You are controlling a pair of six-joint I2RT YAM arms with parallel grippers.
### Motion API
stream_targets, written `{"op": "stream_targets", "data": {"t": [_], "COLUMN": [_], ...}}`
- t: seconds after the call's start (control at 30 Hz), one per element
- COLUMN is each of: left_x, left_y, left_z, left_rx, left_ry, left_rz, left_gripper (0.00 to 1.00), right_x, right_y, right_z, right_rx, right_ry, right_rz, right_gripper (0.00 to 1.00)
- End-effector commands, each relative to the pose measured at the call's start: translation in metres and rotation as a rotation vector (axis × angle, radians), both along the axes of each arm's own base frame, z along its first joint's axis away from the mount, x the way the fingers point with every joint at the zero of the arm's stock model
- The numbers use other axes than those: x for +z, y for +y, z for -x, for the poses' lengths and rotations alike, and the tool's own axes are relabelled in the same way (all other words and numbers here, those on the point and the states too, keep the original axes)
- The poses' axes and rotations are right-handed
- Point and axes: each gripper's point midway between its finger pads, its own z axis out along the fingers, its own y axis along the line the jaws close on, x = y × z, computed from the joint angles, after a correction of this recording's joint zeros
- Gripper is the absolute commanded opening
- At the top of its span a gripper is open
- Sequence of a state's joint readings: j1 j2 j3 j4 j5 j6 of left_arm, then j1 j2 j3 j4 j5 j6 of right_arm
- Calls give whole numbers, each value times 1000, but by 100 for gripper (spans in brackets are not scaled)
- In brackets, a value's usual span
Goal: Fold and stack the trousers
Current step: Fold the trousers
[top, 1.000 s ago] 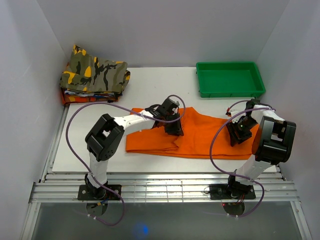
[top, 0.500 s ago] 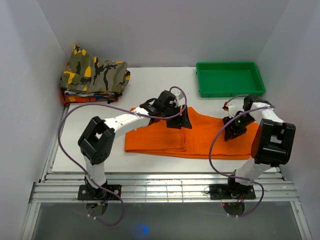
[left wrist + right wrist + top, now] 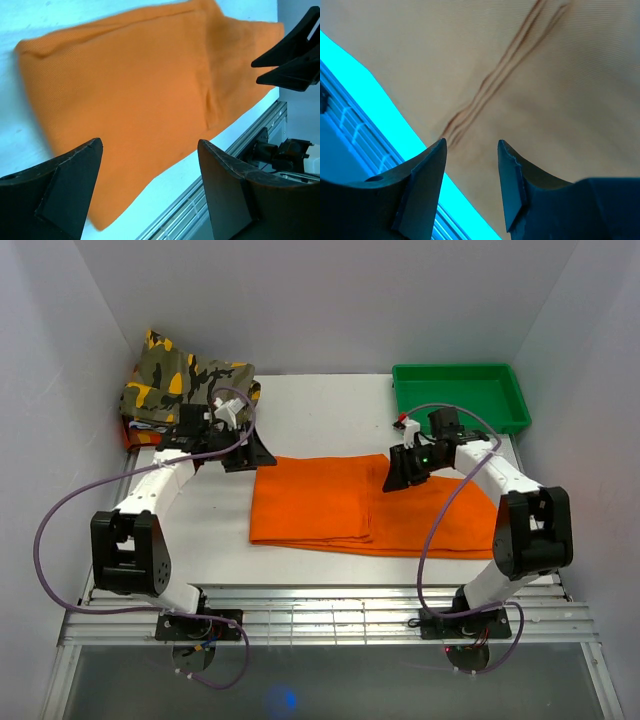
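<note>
The bright-orange trousers (image 3: 350, 505) lie folded flat across the middle of the white table, one layer's edge running down near their centre. My left gripper (image 3: 250, 452) hovers just off their back-left corner, open and empty. In the left wrist view that gripper (image 3: 150, 144) looks down on the trousers (image 3: 135, 85), and the right arm's black fingers (image 3: 290, 55) show at the upper right. My right gripper (image 3: 398, 472) hangs over the back edge of the trousers, right of centre. It (image 3: 471, 143) is open over the trousers (image 3: 545, 100), nothing between its fingers.
A folded camouflage garment (image 3: 190, 390) tops a pile at the back left, close behind my left gripper. A green tray (image 3: 460, 398) stands at the back right. Metal rails (image 3: 320, 615) run along the table's near edge.
My left gripper has opened, let go of the orange cloth and swung left toward the camouflage pile. The right gripper has moved left and farther back. The trousers have settled flat.
</note>
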State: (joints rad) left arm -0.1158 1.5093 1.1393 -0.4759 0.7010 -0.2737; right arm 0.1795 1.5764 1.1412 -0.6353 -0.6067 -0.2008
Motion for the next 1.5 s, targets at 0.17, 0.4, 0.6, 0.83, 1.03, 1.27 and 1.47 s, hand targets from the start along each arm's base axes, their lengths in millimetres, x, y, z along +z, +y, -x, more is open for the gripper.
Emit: {"op": "stream_targets", "data": {"t": [0.17, 0.4, 0.6, 0.83, 1.03, 1.27, 1.47], "left_x": [0, -9, -4, -6, -11, -11, -11], "left_y": [49, 51, 51, 49, 49, 49, 50], "left_z": [22, 29, 25, 27, 27, 23, 23], "left_rx": [15, 42, 51, 48, 51, 59, 62], "left_ry": [-11, 9, 8, 20, 31, 29, 27], "left_rz": [33, 46, 63, 74, 84, 89, 87], "left_gripper": [87, 87, 87, 87, 87, 87, 87], "right_x": [-34, -53, -67, -54, -54, -67, -74], "right_y": [54, 67, 67, 66, 53, 56, 71], "right_z": [-11, -10, -16, -16, -15, -16, -19], "right_rx": [-81, -65, -89, -93, -136, -141, -107], "right_ry": [162, 189, 230, 189, 147, 195, 248], "right_rz": [-130, -93, -48, -15, 40, 50, -6], "right_gripper": [52, 54, 57, 60, 60, 59, 56]}}
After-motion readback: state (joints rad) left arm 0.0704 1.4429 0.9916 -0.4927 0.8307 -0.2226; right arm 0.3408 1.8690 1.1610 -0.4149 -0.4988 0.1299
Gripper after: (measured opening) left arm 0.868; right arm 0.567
